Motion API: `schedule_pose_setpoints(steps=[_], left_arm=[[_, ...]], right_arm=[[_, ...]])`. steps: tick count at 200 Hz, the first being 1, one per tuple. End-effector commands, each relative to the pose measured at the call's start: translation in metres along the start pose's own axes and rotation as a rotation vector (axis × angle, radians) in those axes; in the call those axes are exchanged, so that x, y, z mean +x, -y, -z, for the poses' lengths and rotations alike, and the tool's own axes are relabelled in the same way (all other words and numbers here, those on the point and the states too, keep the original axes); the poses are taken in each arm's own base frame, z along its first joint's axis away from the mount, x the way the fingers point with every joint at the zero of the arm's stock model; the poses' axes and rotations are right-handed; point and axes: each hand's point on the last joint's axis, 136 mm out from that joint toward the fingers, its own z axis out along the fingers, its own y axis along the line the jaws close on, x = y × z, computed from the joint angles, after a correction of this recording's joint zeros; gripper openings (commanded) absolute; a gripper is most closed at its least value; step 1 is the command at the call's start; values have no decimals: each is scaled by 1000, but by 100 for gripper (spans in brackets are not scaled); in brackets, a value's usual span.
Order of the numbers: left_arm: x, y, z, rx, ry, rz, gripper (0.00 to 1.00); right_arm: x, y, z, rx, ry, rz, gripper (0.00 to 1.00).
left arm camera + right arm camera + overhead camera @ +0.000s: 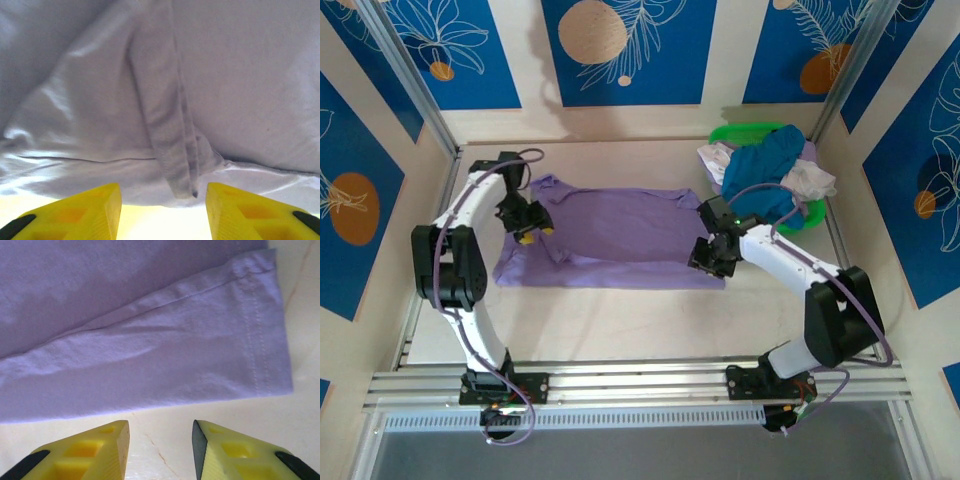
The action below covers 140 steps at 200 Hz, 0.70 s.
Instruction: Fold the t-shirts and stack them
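shirt: lavender t-shirt (610, 235) is lying partly folded on worktop (620, 320) | left end effector (533, 234): hanging released, empty, at sleeve | right end effector (706, 260): released, empty, beside hem | handling: soft, light, limp; likely pinching hem corners

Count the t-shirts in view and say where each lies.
4: a lavender shirt partly folded on the table; in the green basket, a teal shirt on top, a white shirt at its left, a second white shirt at its right. Others may be buried.
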Motion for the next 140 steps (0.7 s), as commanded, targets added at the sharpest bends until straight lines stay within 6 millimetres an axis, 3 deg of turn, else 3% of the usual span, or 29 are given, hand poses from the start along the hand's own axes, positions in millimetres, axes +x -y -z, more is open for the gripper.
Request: schedule_pose_setpoints(steps=[1,39,59,94,123,140], left_arm=[[16,19,-10,49,-3,-9,47],[37,20,-34,0,-53,-32,44],[41,16,-41,-33,-59,-39,36],[40,7,-48,-77,-58,-43,16],[33,11,-48,-72,-47,-47,1],[24,18,-43,-58,-22,-47,0]], right_arm=[[-7,-20,7,-53,3,25,40],[-9,-22,5,-46,1,32,40],[-8,-21,4,-44,-2,32,40],[-9,-19,3,-44,-2,27,40],[-9,-18,5,-44,1,30,40],[-9,-17,6,-44,1,32,40]])
